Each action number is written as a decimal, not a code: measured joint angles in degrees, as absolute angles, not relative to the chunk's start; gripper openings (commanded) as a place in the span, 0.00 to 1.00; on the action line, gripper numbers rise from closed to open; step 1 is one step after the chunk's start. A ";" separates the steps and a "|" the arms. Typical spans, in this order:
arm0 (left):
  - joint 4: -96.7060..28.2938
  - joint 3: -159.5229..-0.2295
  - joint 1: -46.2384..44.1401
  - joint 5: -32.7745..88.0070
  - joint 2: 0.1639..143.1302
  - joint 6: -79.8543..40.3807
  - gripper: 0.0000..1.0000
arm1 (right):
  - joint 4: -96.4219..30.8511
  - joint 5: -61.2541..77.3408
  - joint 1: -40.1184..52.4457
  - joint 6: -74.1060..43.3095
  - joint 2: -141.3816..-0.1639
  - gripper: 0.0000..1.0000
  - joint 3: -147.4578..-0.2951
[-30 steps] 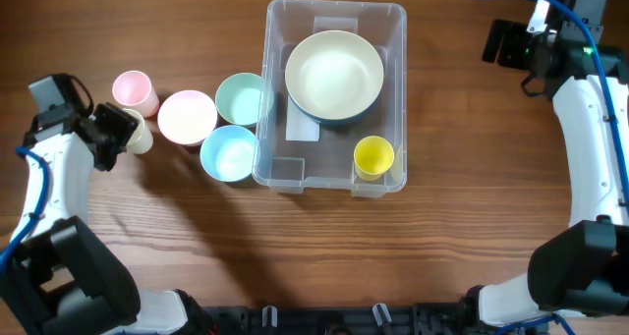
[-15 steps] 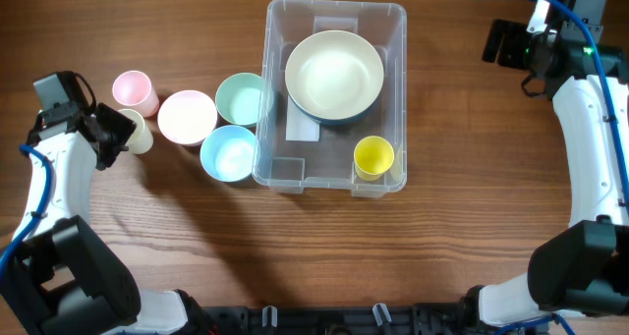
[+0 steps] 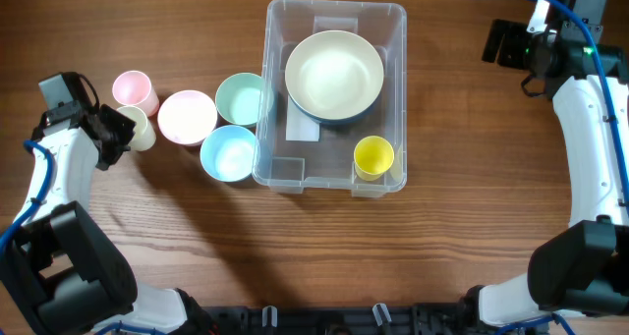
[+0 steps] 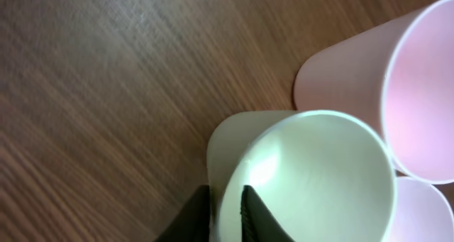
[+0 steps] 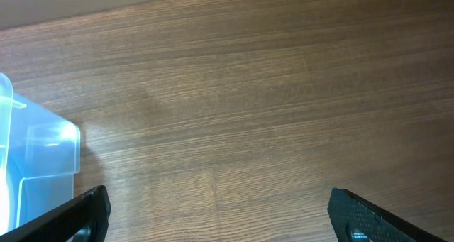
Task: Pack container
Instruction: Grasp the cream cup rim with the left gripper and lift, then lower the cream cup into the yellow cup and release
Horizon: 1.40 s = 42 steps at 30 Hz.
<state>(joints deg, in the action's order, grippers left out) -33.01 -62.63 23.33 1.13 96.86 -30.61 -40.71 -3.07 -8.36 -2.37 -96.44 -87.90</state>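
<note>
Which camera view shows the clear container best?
The overhead view: the whole container and its contents are visible. The right wrist view shows only one corner; the left wrist view shows none of it.

The white label (image 3: 303,129) in the container (image 3: 335,5) is illegible.

In the left wrist view the bottom edge cut off the cream cup (image 4: 312,178) and all but the tips of the left gripper (image 4: 227,213) pinching its wall; the pink cup (image 4: 355,72) ran off the right. In the right wrist view only a corner of the container (image 5: 42,157) showed at far left, and only fingertips of the right gripper (image 5: 220,217) at the lower corners.
</note>
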 measured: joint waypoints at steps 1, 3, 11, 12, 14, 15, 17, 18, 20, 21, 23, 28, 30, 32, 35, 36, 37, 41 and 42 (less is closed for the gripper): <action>-33.63 -62.63 23.33 1.13 96.86 -30.61 0.04 | -40.71 -3.07 -8.34 -2.37 -96.44 1.00 -87.90; -35.44 -62.63 23.33 0.80 96.86 -30.50 0.04 | -40.71 -3.07 -8.34 -2.37 -96.44 1.00 -87.90; -40.97 -62.63 23.35 0.71 94.61 -30.52 0.04 | -40.69 -3.07 -8.36 -2.37 -96.44 1.00 -87.90; -41.67 -62.63 23.35 0.71 93.38 -30.52 0.04 | -40.71 -3.07 -8.36 -2.37 -96.44 1.00 -87.90; -42.94 -62.63 23.35 0.71 90.24 -30.52 0.04 | -40.71 -3.07 -8.34 -2.37 -96.44 1.00 -87.90; -43.62 -62.63 23.35 0.71 88.07 -30.52 0.04 | -40.69 -3.07 -8.36 -2.37 -96.44 1.00 -87.90; -44.16 -62.63 23.33 0.75 83.74 -30.52 0.04 | -40.71 -3.07 -8.36 -2.37 -96.44 1.00 -87.90; -44.23 -62.63 23.24 0.97 80.99 -30.52 0.04 | -40.69 -3.07 -8.34 -2.37 -96.44 1.00 -87.90; -43.79 -62.63 22.81 2.46 75.70 -30.50 0.04 | -40.69 -3.07 -8.34 -2.37 -96.44 1.00 -87.90; -43.29 -62.63 22.39 3.46 73.78 -30.39 0.04 | -40.69 -3.07 -8.34 -2.37 -96.44 1.00 -87.90; -40.34 -62.72 20.43 7.57 69.14 -28.93 0.04 | -40.71 -3.07 -8.36 -2.37 -96.44 1.00 -87.90; -30.68 -62.89 11.18 17.15 62.89 -26.79 0.04 | -40.71 -3.07 -8.36 -2.37 -96.44 1.00 -87.90; -25.87 -62.94 4.91 19.33 61.80 -26.20 0.04 | -40.69 -3.07 -8.34 -2.37 -96.44 1.00 -87.90; -22.65 -63.02 -1.23 21.02 61.65 -25.30 0.04 | -40.71 -3.07 -8.34 -2.37 -96.44 1.00 -87.90; -18.90 -63.02 -10.11 21.37 62.37 -23.24 0.04 | -40.69 -3.07 -8.34 -2.37 -96.44 1.00 -87.90; -17.85 -63.02 -13.54 20.97 62.85 -22.31 0.04 | -40.71 -3.07 -8.34 -2.37 -96.44 1.00 -87.90; -17.02 -63.02 -16.67 20.80 63.55 -21.15 0.04 | -40.69 -3.07 -8.36 -2.37 -96.44 1.00 -87.90; -16.45 -63.05 -27.81 18.15 67.33 -17.15 0.04 | -40.69 -3.07 -8.34 -2.37 -96.44 1.00 -87.90; -16.60 -63.05 -29.98 17.54 68.38 -16.51 0.04 | -40.69 -3.07 -8.34 -2.37 -96.44 1.00 -87.90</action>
<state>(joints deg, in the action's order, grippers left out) -16.60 -63.05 -29.98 17.54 68.38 -16.51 -40.69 -3.07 -8.34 -2.37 -96.44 -87.90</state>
